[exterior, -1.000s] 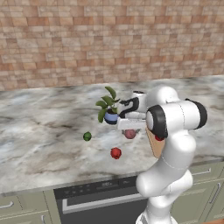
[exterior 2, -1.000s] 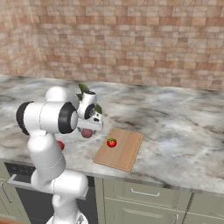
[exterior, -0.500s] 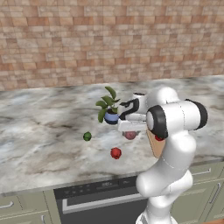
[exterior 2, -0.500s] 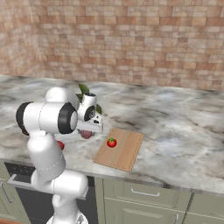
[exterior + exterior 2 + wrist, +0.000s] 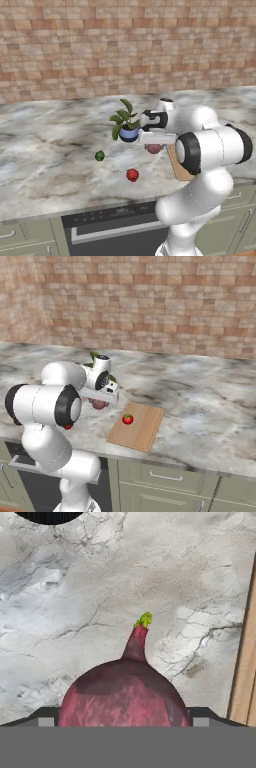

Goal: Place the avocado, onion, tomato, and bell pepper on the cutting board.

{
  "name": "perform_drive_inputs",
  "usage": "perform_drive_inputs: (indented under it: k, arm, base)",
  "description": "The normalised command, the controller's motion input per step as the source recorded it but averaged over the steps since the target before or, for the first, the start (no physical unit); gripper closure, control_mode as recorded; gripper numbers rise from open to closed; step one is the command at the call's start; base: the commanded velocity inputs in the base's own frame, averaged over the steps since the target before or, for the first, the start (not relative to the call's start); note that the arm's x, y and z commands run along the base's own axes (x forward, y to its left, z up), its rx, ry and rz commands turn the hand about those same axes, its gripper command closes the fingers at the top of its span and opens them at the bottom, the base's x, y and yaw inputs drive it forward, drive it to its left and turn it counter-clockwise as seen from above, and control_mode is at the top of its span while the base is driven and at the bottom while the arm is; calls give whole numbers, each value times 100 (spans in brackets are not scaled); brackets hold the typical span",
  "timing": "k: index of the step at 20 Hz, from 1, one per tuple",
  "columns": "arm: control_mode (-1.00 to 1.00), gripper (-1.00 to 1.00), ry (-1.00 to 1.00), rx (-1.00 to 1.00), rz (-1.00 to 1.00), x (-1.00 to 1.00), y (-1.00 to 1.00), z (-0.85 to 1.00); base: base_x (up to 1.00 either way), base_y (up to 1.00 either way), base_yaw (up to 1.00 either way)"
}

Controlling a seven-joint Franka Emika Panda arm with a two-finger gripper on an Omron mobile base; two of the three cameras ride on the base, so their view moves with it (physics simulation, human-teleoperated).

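The onion [image 5: 125,694] sits right under the hand, a dull purple-red ball with a narrow neck ending in a small green sprout. In the hand view that neck points straight up the picture, away from the camera, so the onion's long axis runs along that line. Its lower part is cut off at the bottom of that view. From the base cameras it shows as a small purplish lump [image 5: 154,148] on the marble counter [image 5: 50,150], just beside the left edge of the cutting board [image 5: 142,428].

The arm bends over from its big white shoulder, forearm reaching forward and the hand turned down over the onion. The end effector [image 5: 100,402] stands at the onion, with a dark finger tip [image 5: 45,716] showing on each side of it in the hand view, pressed up against its flanks. I cannot tell for sure whether it is truly gripped, or whether it is lifted or resting on the counter.

The tomato [image 5: 127,418] already lies on the cutting board, green cap up. The avocado [image 5: 100,156] and the bell pepper [image 5: 132,174] sit apart on the open counter, left of the arm in the left base view. A small potted plant [image 5: 127,125] in a blue pot stands just behind the hand, partly covered by the wrist. The arm hides most of the board in the left base view.
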Motion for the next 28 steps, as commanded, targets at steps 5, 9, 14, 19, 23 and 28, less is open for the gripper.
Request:
perform_drive_inputs:
  k: [5,9,14,19,23,28]
  arm:
    - [-100,100,0,0,-13,-12,-52,65]
    - [-100,100,0,0,-16,0,-73,41]
    - [-100,100,0,0,-17,0,-81,25]
    - [-100,100,0,0,-15,0,-78,16]
    - [-100,100,0,0,-7,1,-51,2]
    - [-100,100,1,0,-4,0,-38,-3]
  base:
    - [0,0,0]
    - [0,0,0]
    - [0,0,0]
    - [0,0,0]
    - [0,0,0]
    - [0,0,0]
